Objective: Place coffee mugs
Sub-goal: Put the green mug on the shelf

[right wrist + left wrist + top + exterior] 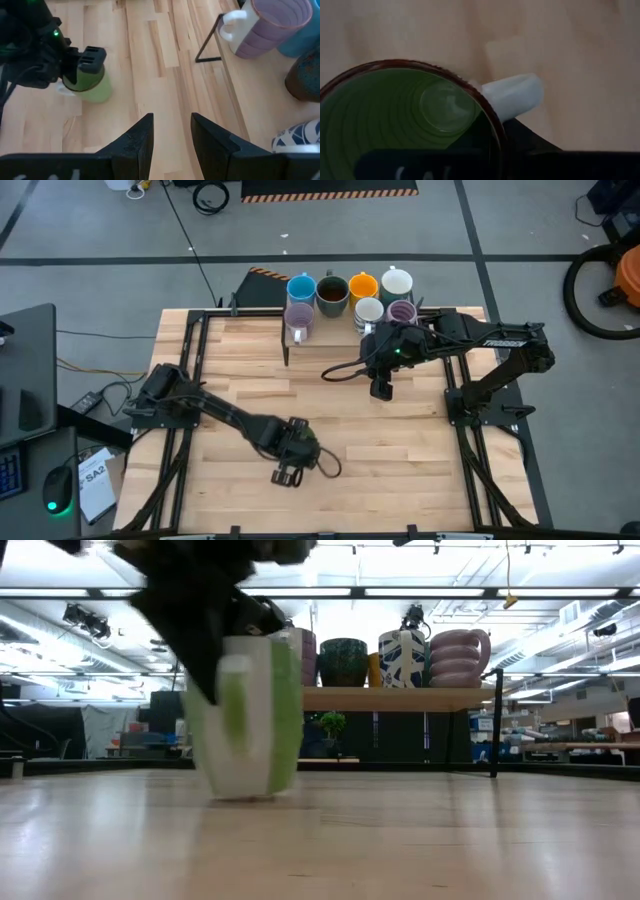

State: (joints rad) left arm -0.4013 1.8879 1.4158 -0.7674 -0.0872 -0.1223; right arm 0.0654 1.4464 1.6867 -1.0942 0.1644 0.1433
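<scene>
A green mug [95,85] with a white handle [512,95] stands upright near the table's front, left of the middle. My left gripper [288,472] is over it, pointing steeply down and shut on it. In the low view the green mug [250,720] is close and blurred, with the dark gripper on top. My right gripper [171,137] hangs open and holds nothing, high over the table's far right part. On a raised shelf [400,698] at the far edge stand a blue mug [300,287], a dark brown mug [332,293], an orange mug [362,284], white mugs [397,281] and lilac mugs [298,318]. My left gripper holds the green mug by its wall at the rim [496,131], right beside the handle. One finger [420,162] is inside the mug and the other [535,150] outside. The fingers come from above. The mug is upright, but I cannot tell whether its base touches the table.
The shelf's thin black legs [207,42] stand on the table below the row of mugs. A black cable [345,370] loops from my right arm. Bare wood lies between the green mug and the shelf.
</scene>
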